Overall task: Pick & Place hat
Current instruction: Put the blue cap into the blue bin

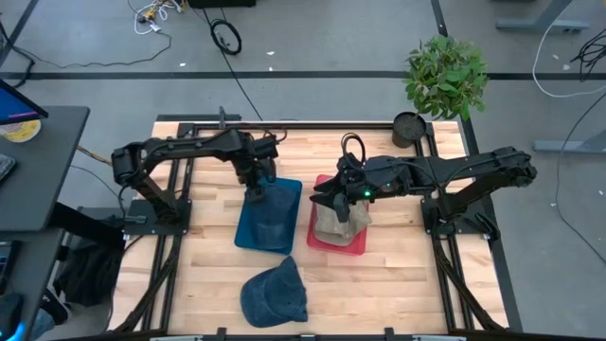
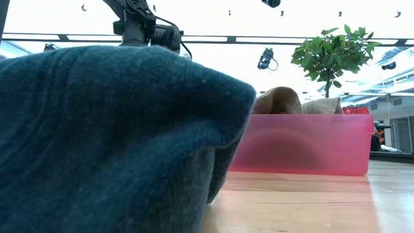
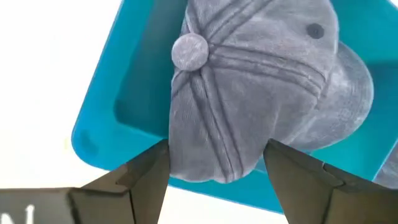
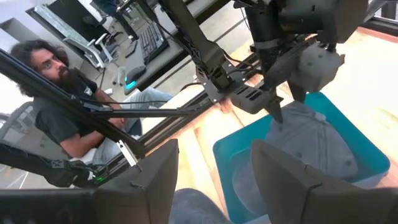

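Observation:
A faded blue cap [image 3: 249, 93] lies crown up in the blue tray [image 3: 124, 93], its top button [image 3: 189, 51] showing. My left gripper [image 3: 216, 149] points down over the cap's edge at the tray's far end [image 1: 258, 182], open, one finger on each side of the cloth. A tan hat [image 1: 343, 223] sits in the red tray [image 1: 331, 244]. My right gripper [image 1: 329, 201] hangs open above it with nothing between its fingers. Another blue hat [image 1: 275, 294] rests on the table near the front edge. My left gripper stands astride the edge of the cap's crown [image 3: 217, 168], coming from above. I cannot tell whether its fingers [image 3: 152, 171] touch the cloth. The cap lies flat in the tray.
A potted plant [image 1: 445, 76] stands at the table's far right corner. The near blue hat [image 2: 97, 142] fills the left of the low view, with the red tray [image 2: 304, 145] behind it. A person [image 4: 68, 118] sits beyond the table's left side.

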### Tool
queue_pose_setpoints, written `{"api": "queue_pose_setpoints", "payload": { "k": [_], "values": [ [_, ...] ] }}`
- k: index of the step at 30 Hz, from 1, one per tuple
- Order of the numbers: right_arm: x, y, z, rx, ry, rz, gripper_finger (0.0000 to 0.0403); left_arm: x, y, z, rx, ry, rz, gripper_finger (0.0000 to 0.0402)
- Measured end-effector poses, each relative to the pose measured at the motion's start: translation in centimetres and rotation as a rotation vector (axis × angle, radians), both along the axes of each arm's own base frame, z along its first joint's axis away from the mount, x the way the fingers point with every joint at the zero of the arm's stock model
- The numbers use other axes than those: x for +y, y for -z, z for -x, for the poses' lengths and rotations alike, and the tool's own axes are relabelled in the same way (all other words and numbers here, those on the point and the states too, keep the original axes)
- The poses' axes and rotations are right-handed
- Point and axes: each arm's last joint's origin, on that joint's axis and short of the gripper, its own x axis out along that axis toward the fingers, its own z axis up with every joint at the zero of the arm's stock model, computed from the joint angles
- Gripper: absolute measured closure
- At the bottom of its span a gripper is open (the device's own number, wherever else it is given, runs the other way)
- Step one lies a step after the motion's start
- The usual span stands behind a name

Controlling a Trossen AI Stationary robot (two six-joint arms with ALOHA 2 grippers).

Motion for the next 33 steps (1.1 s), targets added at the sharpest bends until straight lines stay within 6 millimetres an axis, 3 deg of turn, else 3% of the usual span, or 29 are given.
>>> {"api": "queue_pose_setpoints", "payload": {
  "k": [4, 7, 12, 20, 25, 29, 33],
  "values": [
    [0.1, 0.2, 0.1, 0.022, 0.025, -0.075, 0.0197, -0.3, -0.8, 0.4, -0.007, -0.041, 0.003, 0.0145],
    [0.9, 1.3, 0.0, 0.081, 0.015, -0.157, 0.0197, -1.1, -2.5, 1.3, -0.064, -0.06, 0.023, 0.0147],
    [3.3, 5.6, -0.3, 0.22, -0.027, -0.325, 0.0197, -2.7, -7.1, 3.7, -0.258, -0.128, 0.006, 0.0159],
    [7.7, 12.2, -1.9, 0.172, -0.073, -0.592, 0.0197, -5.4, -13.5, 7.7, -0.657, -0.188, -0.012, 0.018],
    [10.0, 16.1, -2.9, 0.268, -0.029, -0.677, 0.0197, -6.9, -15.5, 9.2, -0.794, -0.174, 0.034, 0.0189],
    [11.8, 19.2, -3.2, 0.387, -0.025, -0.761, 0.0197, -8.1, -16.3, 9.4, -0.864, -0.154, 0.091, 0.0195],
    [13.8, 20.9, -3.6, 0.419, -0.097, -0.858, 0.0197, -9.6, -17.1, 9.1, -0.933, -0.097, 0.177, 0.0198]
  ]
}}
